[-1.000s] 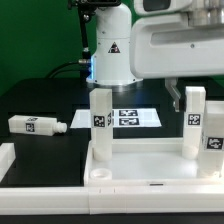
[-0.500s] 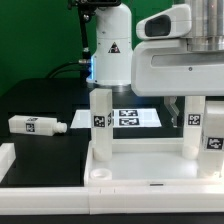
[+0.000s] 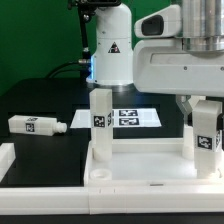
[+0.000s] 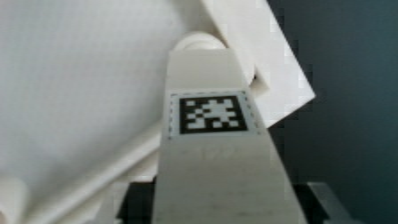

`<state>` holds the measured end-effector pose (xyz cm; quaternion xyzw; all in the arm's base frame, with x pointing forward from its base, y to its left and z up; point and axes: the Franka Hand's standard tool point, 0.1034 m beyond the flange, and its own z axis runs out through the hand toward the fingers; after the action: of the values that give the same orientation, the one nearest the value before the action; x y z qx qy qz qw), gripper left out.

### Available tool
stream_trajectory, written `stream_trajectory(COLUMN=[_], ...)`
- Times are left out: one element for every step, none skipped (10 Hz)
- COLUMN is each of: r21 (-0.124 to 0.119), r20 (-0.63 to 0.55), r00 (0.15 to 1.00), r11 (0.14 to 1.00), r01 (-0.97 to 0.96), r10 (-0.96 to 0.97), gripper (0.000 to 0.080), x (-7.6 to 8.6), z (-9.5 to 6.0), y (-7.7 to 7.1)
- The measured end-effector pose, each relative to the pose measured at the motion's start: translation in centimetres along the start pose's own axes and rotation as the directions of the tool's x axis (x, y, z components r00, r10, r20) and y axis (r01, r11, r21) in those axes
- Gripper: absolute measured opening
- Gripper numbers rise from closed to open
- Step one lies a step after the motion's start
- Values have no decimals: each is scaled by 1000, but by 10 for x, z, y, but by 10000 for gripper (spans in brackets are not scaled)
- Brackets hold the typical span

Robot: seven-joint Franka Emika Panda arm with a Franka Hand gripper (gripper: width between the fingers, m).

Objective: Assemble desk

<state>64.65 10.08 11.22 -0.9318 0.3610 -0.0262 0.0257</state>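
The white desk tabletop [image 3: 140, 166] lies rim up at the front. One tagged white leg [image 3: 100, 125] stands upright at its corner on the exterior view's left. Another tagged leg [image 3: 206, 148] stands at the corner on the exterior view's right. My gripper [image 3: 203, 108] is lowered over this leg's top, one finger on each side. In the wrist view the leg [image 4: 217, 150] runs from between my gripper [image 4: 214, 205] down to the tabletop [image 4: 89, 100]. No gaps are left between leg and fingers: the jaws are closed on the leg.
A loose tagged leg [image 3: 35, 125] lies on the black table at the exterior view's left. The marker board [image 3: 135, 117] lies flat behind the tabletop. A long white border rail [image 3: 60, 195] runs along the front. The robot base [image 3: 110, 50] stands behind.
My gripper has come down from the top of the exterior view onto the leg at that view's right. It now hides the space behind it.
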Motion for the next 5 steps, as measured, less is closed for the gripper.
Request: stream_trajectory(r21=[-12,-11,8,35,61], r20=[-14,-26,-44,-60,-54], r00=[995,970,929,871,797], r11=[995,970,930,873,799], r01=[-98,-241,-368,-486,-598], r10=[97,241,368,487,601], gripper=[284,284,284,284,284], x=[-7,-16,-22,-24,-21], z=[0,2,5,5,5], y=[0,0,-2,-1,-2])
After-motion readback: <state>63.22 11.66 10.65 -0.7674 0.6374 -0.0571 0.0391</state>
